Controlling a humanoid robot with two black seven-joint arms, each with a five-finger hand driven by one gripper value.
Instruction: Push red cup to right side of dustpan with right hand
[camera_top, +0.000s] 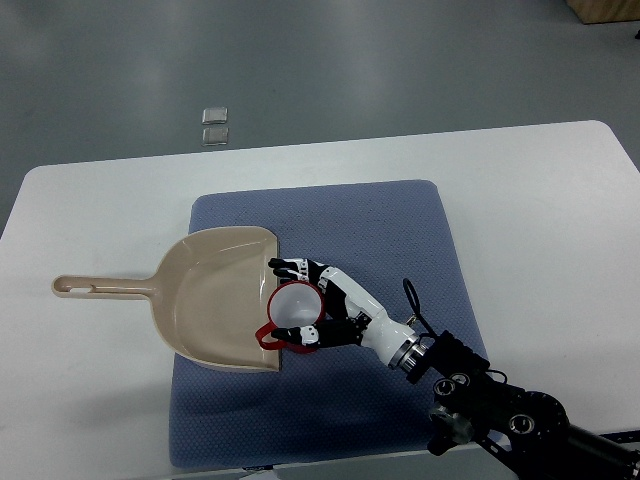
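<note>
A red cup (292, 312) with a white inside stands upright on the blue mat, right against the open right edge of the beige dustpan (215, 295). Its small red handle points to the lower left, over the dustpan's lip. My right hand (300, 300) comes in from the lower right and its fingers (290, 268) curl around the cup from above and below, touching its rim and side. The dustpan lies flat with its long handle (100, 287) pointing left. The left arm does not show.
A blue mat (400, 240) covers the middle of the white table (540, 200). Two small clear squares (215, 124) lie on the grey floor beyond the table's far edge. A wooden corner (605, 10) shows at the top right.
</note>
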